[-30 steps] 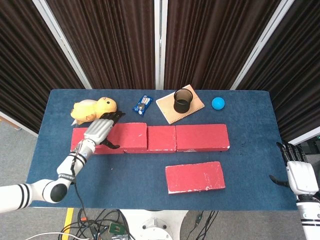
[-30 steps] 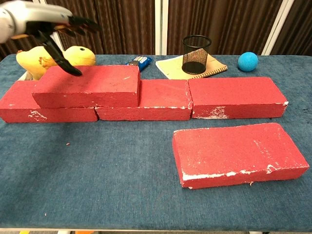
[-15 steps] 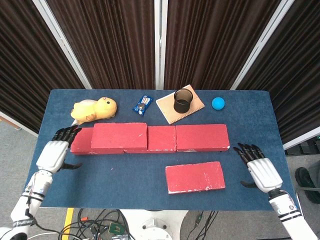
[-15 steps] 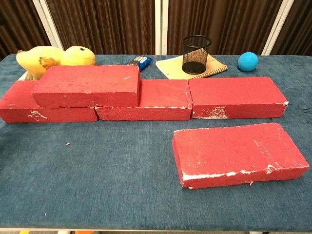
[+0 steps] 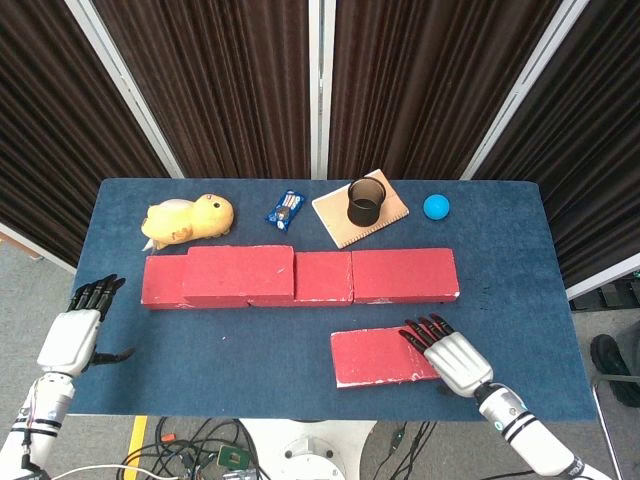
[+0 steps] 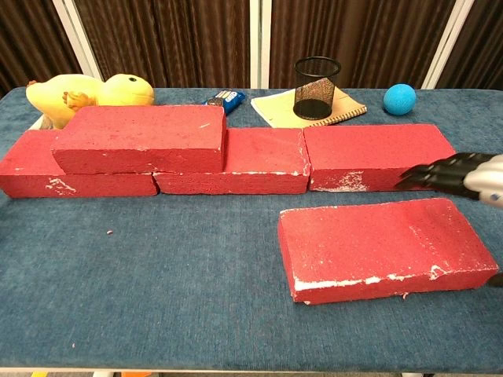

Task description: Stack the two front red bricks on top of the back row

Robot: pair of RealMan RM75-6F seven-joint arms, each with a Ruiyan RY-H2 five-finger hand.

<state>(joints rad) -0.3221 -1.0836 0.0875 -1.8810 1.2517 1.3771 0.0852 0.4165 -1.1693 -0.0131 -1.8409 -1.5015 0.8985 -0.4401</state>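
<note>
A back row of red bricks [image 5: 350,277] [image 6: 236,161] runs across the table, and one more red brick [image 5: 238,274] [image 6: 141,138] lies stacked on its left part. A single red brick [image 5: 380,355] [image 6: 385,247] lies flat in front, right of centre. My right hand [image 5: 450,358] [image 6: 460,174] hovers open, fingers spread, over that front brick's right end; whether it touches the brick I cannot tell. My left hand [image 5: 75,332] is open over the table's left edge, holding nothing, and shows only in the head view.
Behind the row sit a yellow plush duck [image 5: 188,218] [image 6: 86,92], a small blue packet [image 5: 286,209] [image 6: 222,99], a black mesh cup [image 5: 366,202] [image 6: 317,86] on a tan notepad [image 5: 340,222], and a blue ball [image 5: 436,207] [image 6: 399,99]. The blue table [image 5: 250,345] spans the view.
My left hand has drawn back from the stacked brick and to the table's left edge. My right hand has come in from the right edge over the front brick's right end.
</note>
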